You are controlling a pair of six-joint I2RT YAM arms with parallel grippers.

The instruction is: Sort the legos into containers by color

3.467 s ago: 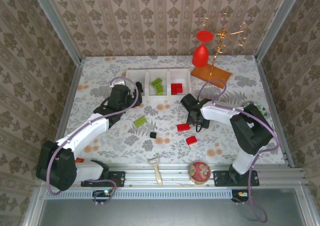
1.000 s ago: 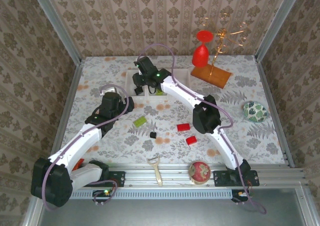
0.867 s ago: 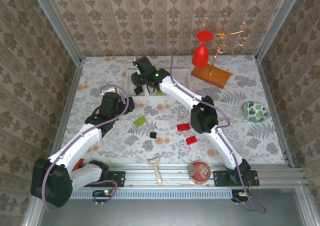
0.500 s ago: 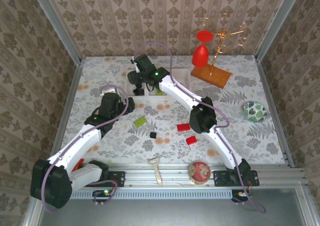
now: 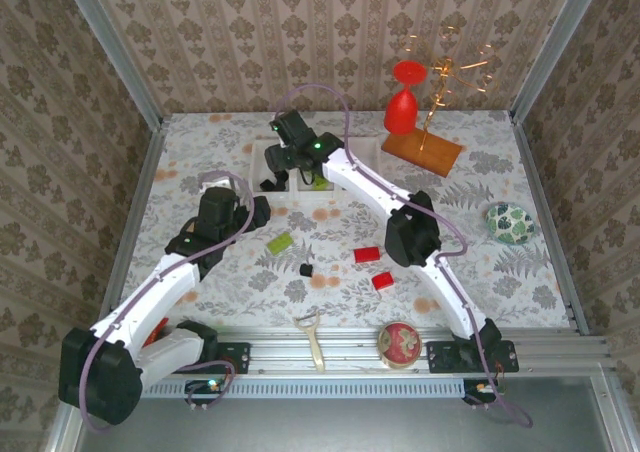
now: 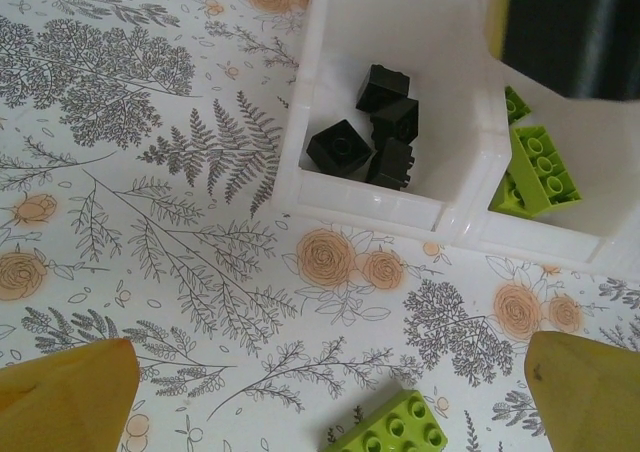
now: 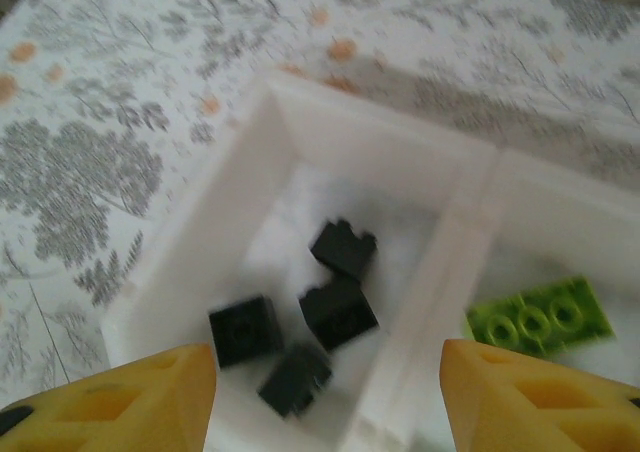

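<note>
Right fingers (image 7: 130, 392): parted, empty, above the containers' (image 7: 250, 152) left bin. That bin holds four black legos (image 7: 338, 312); green legos (image 6: 540, 167) fill the middle bin. Left fingers (image 6: 70, 392): wide apart, empty, just beside the containers on their near side. Outstanding on the surface (image 5: 500, 262), nearer than the containers: green brick (image 5: 280, 242), black cube (image 5: 306, 269), two red bricks (image 5: 366, 255).

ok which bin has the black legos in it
The left-end bin of the row: four black bricks lie in it. The next bin holds green bricks.

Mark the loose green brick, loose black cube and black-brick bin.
Green brick (image 5: 280, 242), top view, top face.
Black cube (image 5: 306, 269), top view, middle.
Black-brick bin (image 6: 368, 208), left wrist view, near wall.
</note>
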